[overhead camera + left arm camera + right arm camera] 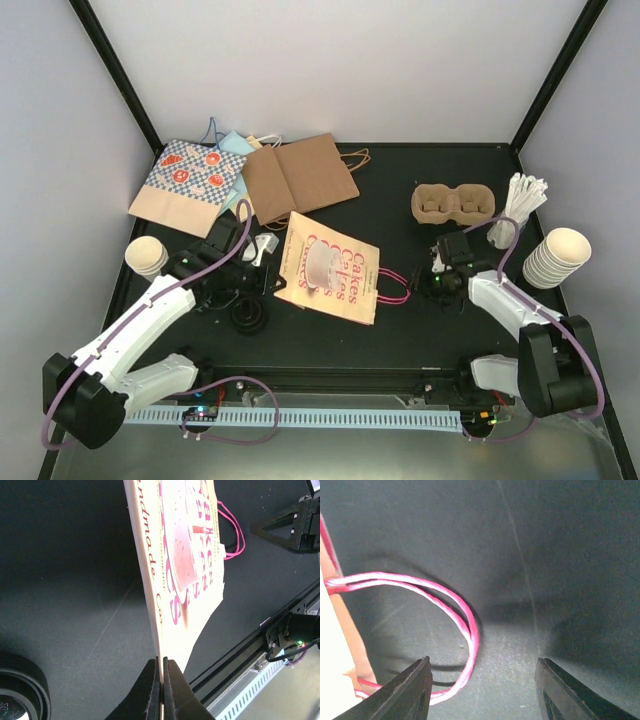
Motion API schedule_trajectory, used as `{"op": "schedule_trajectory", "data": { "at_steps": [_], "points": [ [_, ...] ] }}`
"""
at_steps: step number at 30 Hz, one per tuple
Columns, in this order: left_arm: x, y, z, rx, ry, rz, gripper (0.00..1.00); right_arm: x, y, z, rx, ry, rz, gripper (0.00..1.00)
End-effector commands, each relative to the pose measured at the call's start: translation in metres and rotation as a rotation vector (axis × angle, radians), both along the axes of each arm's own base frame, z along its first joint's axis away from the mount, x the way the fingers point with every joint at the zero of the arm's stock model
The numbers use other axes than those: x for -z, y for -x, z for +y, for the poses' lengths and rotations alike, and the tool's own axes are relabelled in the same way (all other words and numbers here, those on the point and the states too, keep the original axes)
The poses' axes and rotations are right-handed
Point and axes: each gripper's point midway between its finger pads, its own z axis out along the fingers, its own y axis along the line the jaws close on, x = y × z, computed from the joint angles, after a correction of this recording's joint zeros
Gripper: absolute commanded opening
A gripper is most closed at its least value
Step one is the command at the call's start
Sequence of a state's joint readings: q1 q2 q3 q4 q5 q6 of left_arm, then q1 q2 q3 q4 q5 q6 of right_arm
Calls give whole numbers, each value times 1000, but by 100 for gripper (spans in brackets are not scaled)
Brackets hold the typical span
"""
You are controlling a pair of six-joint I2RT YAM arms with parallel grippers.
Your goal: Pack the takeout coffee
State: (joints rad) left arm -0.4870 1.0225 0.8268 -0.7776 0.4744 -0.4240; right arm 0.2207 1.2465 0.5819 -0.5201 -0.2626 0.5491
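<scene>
No lidded coffee cup shows in any view. A cream paper bag printed "Cakes" in pink (330, 265) is held up by its left edge mid-table, its pink cord handles (394, 285) pointing right. My left gripper (272, 262) is shut on the bag's left edge; in the left wrist view the fingers (161, 682) pinch the thin cream edge of the bag (185, 555). My right gripper (425, 280) is open just right of the handles. In the right wrist view the pink loop (465, 625) lies on the table between the spread jaws (482, 690), nearer the left finger, untouched.
A brown two-cup carrier (453, 203) sits back right, with a holder of white stirrers (522, 200) and stacked lidless cups (556, 258) beside it. A lidless cup stack (147, 257) stands left. Loose black lids (248, 317) lie by the left arm. Flat paper bags (290, 178) lie at the back.
</scene>
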Motion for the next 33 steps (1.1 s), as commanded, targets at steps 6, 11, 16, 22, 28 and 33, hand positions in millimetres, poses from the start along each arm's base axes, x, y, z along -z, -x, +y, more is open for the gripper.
{"op": "schedule_trajectory", "data": {
  "at_steps": [6, 11, 16, 22, 28, 33],
  "points": [
    [1, -6, -2, -10, 1, -15, 1, 14, 9, 9, -1, 1, 23, 53],
    [3, -5, -2, -3, 1, -10, 2, 13, 7, 21, -10, -37, 25, 52],
    [4, -4, -1, -4, 2, -12, 2, 13, 5, 27, -8, -58, 31, 47],
    [6, -3, -1, -4, 0, -10, 1, 18, 5, 31, 3, -82, 48, 44],
    [9, -3, -1, -1, -5, -6, 2, 14, 3, 30, 8, -71, 38, 20],
    [5, -3, 3, -1, -15, -43, 16, -8, -5, 24, 8, -29, -13, 4]
  ]
}}
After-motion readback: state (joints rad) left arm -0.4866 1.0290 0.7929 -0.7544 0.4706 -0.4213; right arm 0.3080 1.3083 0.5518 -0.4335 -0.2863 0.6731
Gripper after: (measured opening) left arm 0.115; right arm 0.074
